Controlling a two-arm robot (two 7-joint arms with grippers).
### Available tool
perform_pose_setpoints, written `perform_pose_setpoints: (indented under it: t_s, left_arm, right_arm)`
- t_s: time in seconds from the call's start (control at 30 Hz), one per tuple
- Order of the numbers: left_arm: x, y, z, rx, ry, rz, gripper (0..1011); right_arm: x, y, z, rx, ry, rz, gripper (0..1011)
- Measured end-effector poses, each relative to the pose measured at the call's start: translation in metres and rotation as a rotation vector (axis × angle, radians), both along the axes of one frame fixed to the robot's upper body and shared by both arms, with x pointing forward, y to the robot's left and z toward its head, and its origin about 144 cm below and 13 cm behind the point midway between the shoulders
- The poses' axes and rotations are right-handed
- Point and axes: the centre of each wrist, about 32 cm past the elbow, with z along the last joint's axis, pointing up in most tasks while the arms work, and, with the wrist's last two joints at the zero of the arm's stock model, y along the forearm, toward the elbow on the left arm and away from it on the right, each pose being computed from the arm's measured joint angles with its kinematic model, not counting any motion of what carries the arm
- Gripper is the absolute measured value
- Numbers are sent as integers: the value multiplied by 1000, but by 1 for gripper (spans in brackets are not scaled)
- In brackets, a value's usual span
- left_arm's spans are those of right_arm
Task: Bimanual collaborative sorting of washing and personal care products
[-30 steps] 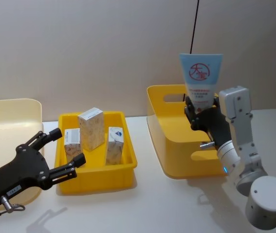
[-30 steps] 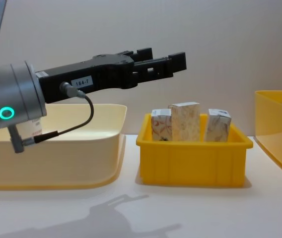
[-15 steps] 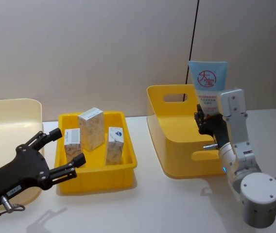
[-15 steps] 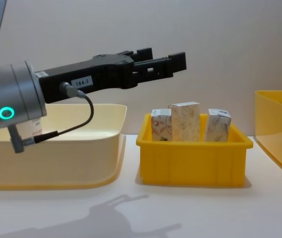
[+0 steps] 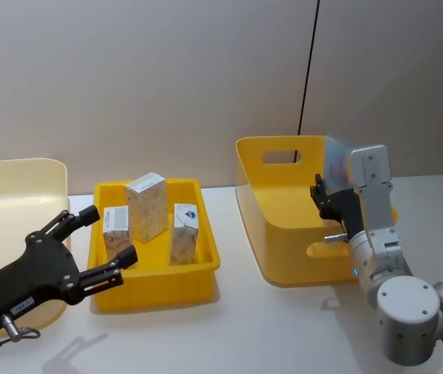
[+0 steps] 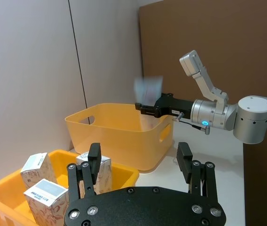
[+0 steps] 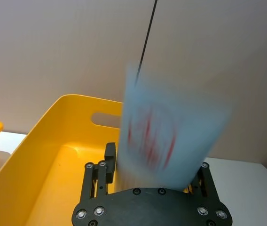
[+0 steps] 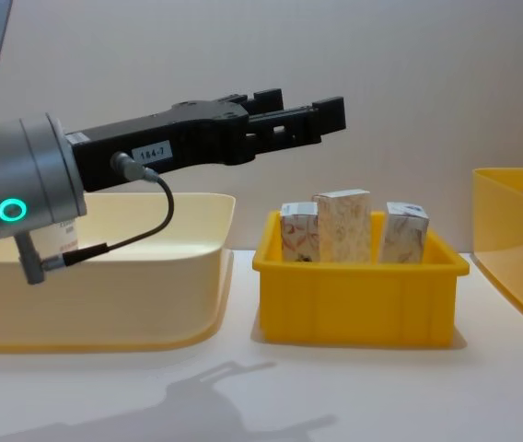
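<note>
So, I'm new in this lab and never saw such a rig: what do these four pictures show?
This is a robot with two arms, each ending in a two-finger gripper. One picture looks down from its head, one looks across the table from its chest, and two come from cameras on its wrists. On the table stand a pale bin on its left, a small yellow tray with three cartons upright inside, and a deep bin on its right. The left gripper hangs open near the tray, empty. The right gripper is opening to let a light-blue tube fall into the deep bin.
</note>
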Motion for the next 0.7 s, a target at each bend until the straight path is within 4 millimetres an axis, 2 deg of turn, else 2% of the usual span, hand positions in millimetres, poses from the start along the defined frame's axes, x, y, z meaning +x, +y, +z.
perform_pose_setpoints:
  t_s: [0.13,0.23,0.33,0.7]
  left_arm:
    - [0,0,0,0,0,0,1003]
    - [0,0,0,0,0,0,1003]
    - [0,0,0,0,0,0,1003]
    - [0,0,0,0,0,0,1003]
  right_arm:
    - [1,1,0,3,4,-5,821]
    - [1,1,-1,4,7,-9,938]
    - [2,1,-1,6,8,-12,1001]
    - [2,2,-2,8,12,-17,1001]
